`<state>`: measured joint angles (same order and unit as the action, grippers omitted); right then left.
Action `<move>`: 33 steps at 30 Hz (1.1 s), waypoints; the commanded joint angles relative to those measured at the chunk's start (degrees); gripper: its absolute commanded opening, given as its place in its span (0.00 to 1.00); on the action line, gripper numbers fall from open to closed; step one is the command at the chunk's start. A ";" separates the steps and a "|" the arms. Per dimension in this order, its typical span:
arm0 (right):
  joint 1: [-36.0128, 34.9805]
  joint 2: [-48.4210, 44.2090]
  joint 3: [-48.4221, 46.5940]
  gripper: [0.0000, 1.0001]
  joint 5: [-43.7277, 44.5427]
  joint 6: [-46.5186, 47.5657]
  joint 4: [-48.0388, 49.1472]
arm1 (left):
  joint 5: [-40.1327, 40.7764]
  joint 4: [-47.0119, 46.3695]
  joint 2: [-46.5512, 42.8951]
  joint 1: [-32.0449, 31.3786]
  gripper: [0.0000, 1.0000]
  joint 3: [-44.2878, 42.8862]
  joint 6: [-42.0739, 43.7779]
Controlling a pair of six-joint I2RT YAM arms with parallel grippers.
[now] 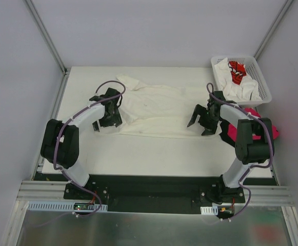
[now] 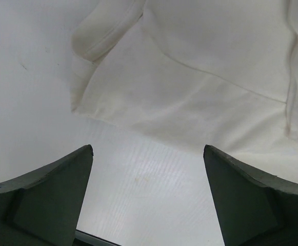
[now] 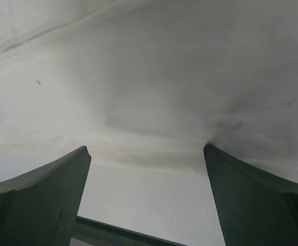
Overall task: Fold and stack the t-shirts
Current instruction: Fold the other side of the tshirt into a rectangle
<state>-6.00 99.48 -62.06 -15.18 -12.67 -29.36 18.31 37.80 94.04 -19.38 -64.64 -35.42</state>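
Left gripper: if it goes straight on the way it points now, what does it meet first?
Most likely the near edge of the cream-white t-shirt spread ahead of the left gripper, whose jaws stand open. Both cloth and bare table lie before the gripper; depth is unclear, so it might touch the table first.

Cream t-shirt (image 1: 156, 110): soft matt cloth, light creases, stitched hem ridges close up. Bench (image 1: 154, 154): white, matt, fine ribbed lines in the wrist views. Basket (image 1: 262, 82) at 1 o'clock: white plastic lattice, slight sheen. Printed t-shirt (image 1: 236, 72) inside it: crumpled white cloth w/ red print. Pink t-shirt (image 1: 251, 113) at 3 o'clock: matt cloth. Left claw (image 2: 149, 148) & right claw (image 3: 146, 148): dark grey, matt, smooth, prob. plastic. Frame rail (image 1: 138, 197) at 6 o'clock: bare silvery metal. Cable (image 1: 110, 83): purple, smooth sheath.
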 commanded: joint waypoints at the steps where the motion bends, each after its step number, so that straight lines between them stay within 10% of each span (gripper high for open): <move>1: -0.59 -2.63 -1.04 0.96 1.29 0.63 -2.01 | 3.14 1.84 3.68 0.48 0.88 -6.88 1.14; 11: -2.44 -1.31 -2.01 0.96 0.85 -0.17 -1.14 | -6.17 0.52 17.31 -2.24 0.86 -27.63 6.05; 25: -3.14 -2.01 -1.40 0.96 -0.11 -0.60 -0.61 | -7.06 0.26 24.96 -2.33 0.76 -32.74 6.50; 33: -3.23 -1.48 -0.95 0.97 -0.73 -0.60 -0.08 | -6.97 0.17 25.49 -2.42 0.32 -32.65 5.98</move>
<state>-8.93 99.35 -62.46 -15.05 -12.82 -29.19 10.66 37.19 119.17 -21.71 -95.98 -29.58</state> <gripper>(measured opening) 0.980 0.425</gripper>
